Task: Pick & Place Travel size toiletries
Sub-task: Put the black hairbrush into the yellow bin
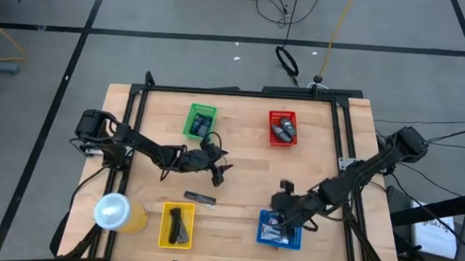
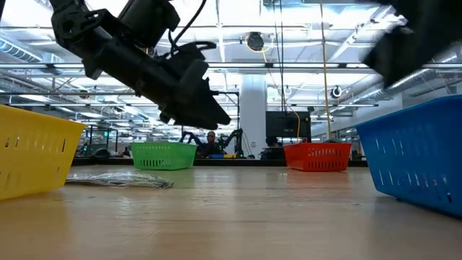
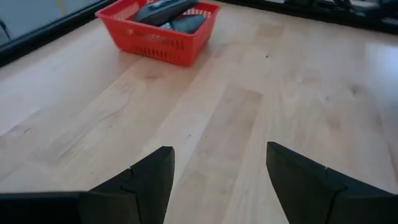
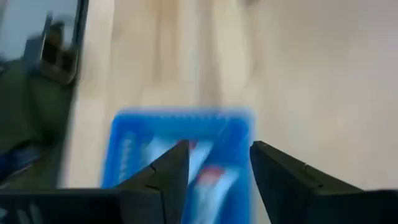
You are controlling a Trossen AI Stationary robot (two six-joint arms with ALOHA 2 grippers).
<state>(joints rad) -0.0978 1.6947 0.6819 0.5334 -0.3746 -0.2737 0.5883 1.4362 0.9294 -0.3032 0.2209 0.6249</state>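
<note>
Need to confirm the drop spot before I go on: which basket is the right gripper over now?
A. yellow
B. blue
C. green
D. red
B: in the high view the right gripper hangs over the blue basket, and its wrist view looks down between open fingers into that basket.

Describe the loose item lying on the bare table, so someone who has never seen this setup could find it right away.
Start at the yellow basket near the table's front edge, beside the big yellow cup. Just behind that basket, on bare wood, lies a dark oblong piece, below the left hand. It is the only toiletry outside a basket; all the others sit inside the coloured baskets.
</note>
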